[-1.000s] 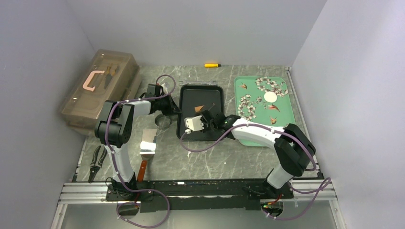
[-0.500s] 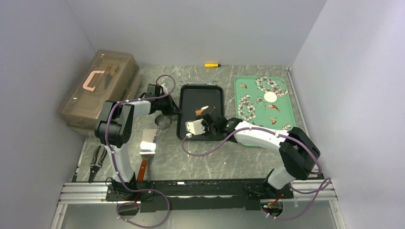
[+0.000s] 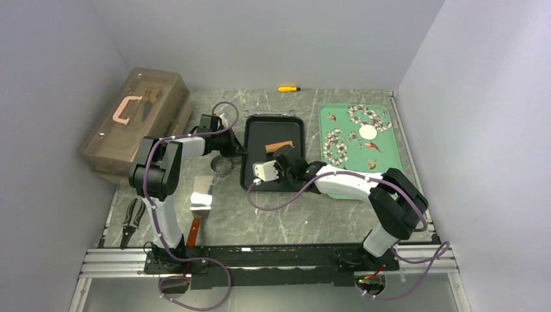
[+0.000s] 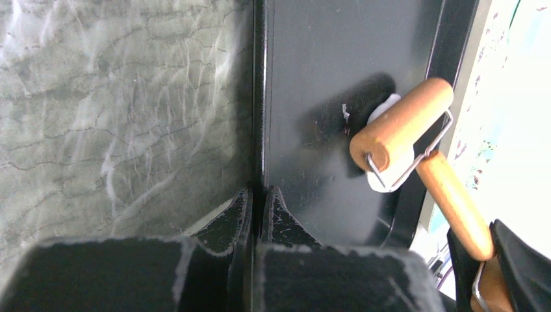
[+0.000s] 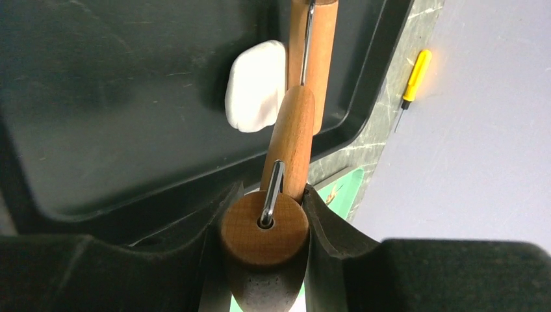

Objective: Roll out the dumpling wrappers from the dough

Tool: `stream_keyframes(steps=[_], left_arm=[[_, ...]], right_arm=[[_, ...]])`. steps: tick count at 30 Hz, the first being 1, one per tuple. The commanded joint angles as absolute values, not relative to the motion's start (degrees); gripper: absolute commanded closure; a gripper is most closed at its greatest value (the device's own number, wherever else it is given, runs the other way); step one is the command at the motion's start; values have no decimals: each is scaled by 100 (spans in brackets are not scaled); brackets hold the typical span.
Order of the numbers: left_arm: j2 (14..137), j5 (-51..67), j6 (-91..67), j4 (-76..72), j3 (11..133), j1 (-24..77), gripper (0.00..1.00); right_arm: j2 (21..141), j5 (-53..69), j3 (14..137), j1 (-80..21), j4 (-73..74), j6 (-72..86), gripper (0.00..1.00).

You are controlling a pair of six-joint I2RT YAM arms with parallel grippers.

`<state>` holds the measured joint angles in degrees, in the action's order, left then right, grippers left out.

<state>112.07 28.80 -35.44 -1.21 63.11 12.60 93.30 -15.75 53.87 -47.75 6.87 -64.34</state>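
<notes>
The dough [image 5: 255,84] is a flattened white oval on the floor of the black tray [image 3: 260,133]. The barrel of the brown wooden roller [image 4: 403,123] is at the dough's edge, leaving most of it uncovered. My right gripper [image 5: 273,188] is shut on the roller's near wooden end, and the handle [image 5: 294,136] runs forward from the jaws. At the tray's left rim [image 4: 258,97] my left gripper [image 4: 258,192] is shut, pinching the edge. One white round dumpling wrapper [image 3: 368,132] lies on the green flowered tray [image 3: 383,153].
A translucent brown toolbox [image 3: 136,120] stands at the back left. A metal ring [image 3: 223,166], a scraper [image 3: 201,198] and pliers [image 3: 132,221] lie left of the black tray. A yellow screwdriver [image 3: 288,88] rests by the back wall.
My right gripper has moved the roller only a little over the tray, so its barrel is still about where it was. The left arm has stayed still on the rim.
</notes>
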Motion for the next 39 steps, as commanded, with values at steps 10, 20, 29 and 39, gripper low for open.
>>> stream_keyframes(steps=[10,20,29,39], left_arm=[[11561,2440,-3467,301,6266,1202,100],[11536,2389,-3437,338,6268,1195,100],[11530,2381,-3431,334,6254,1194,100],[11514,2419,-3451,316,6253,1187,100]], right_arm=[[9066,-1492,4785,-5440,1796,-5919,100],[9724,-791,5197,-4821,926,-6037,100],[10086,-546,6456,-4602,1027,-6055,100],[8874,-1336,6220,-5122,1288,-6008,100]])
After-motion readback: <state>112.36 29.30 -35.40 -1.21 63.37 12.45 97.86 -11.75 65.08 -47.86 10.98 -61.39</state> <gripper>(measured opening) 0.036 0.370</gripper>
